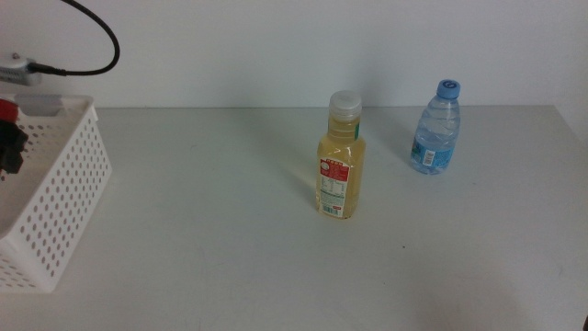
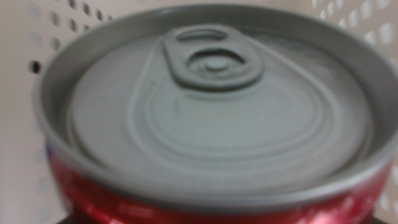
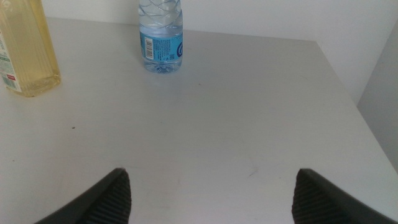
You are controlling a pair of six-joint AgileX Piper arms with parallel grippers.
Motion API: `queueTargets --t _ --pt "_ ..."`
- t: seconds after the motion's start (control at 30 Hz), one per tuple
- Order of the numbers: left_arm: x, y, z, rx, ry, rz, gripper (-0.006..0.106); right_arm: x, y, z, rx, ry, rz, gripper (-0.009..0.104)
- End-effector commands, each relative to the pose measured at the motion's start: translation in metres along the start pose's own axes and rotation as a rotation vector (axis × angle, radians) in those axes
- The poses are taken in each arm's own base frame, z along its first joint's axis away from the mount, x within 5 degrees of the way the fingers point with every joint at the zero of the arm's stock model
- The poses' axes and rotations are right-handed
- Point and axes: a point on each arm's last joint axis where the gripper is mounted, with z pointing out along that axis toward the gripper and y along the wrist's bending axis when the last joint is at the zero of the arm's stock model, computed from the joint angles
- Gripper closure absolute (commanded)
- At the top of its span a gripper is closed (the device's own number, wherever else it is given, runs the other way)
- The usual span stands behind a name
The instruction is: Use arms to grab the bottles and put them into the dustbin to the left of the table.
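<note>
Left wrist view: left gripper (image 1: 11,147) holds the can (image 2: 211,124) over the basket (image 1: 57,198) off the table's left edge; jaws unseen. Can is light, thin-walled, slick, so you pinch mid-body. Right gripper (image 3: 211,193) waits, spread, near the right edge.

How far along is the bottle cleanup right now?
Nothing visibly binned yet. In hand: the left gripper holds the red can over the dustbin. Left: the juice bottle and water bottle stand on the table; the right gripper waits open.
</note>
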Motion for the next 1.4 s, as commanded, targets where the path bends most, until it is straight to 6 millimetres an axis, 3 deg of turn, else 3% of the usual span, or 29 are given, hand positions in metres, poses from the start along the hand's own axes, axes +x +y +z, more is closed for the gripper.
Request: queueTargets --t 0.0,0.13,0.37,0.57,0.63,0.77,0.93,1.13,1.37 --pt "-0.012 0.006 -0.017 -0.047 -0.1 -0.017 0.096 -0.011 -0.002 -0.003 0.021 -0.107 -0.016 0.029" --pt "-0.011 0.006 0.005 -0.03 -0.049 -0.019 0.079 -0.011 -0.002 -0.003 0.021 -0.107 -0.016 0.029" --pt "-0.01 0.006 0.027 -0.008 0.003 -0.019 0.037 -0.011 -0.002 -0.003 0.021 -0.107 -0.016 0.029" --pt "-0.011 0.003 0.028 0.019 -0.003 -0.038 0.007 -0.011 -0.002 -0.003 0.021 -0.107 -0.016 0.029" --pt "-0.011 0.002 0.023 0.018 -0.015 -0.04 0.007 -0.011 -0.002 -0.003 0.021 -0.107 -0.016 0.029" --pt "-0.011 0.001 -0.003 0.008 -0.055 -0.038 0.007 -0.011 -0.002 -0.003 0.021 -0.107 -0.016 0.029" --pt "-0.014 -0.02 -0.057 0.022 -0.169 -0.007 0.007 -0.011 -0.002 -0.003 0.021 -0.107 -0.016 0.029" --pt "-0.015 -0.07 -0.123 0.058 -0.346 0.121 0.007 -0.011 -0.002 -0.003 0.021 -0.107 -0.016 0.029" --pt "0.005 -0.118 -0.185 0.161 -0.476 0.242 0.007 -0.011 -0.002 -0.003 0.021 -0.107 -0.016 0.029"
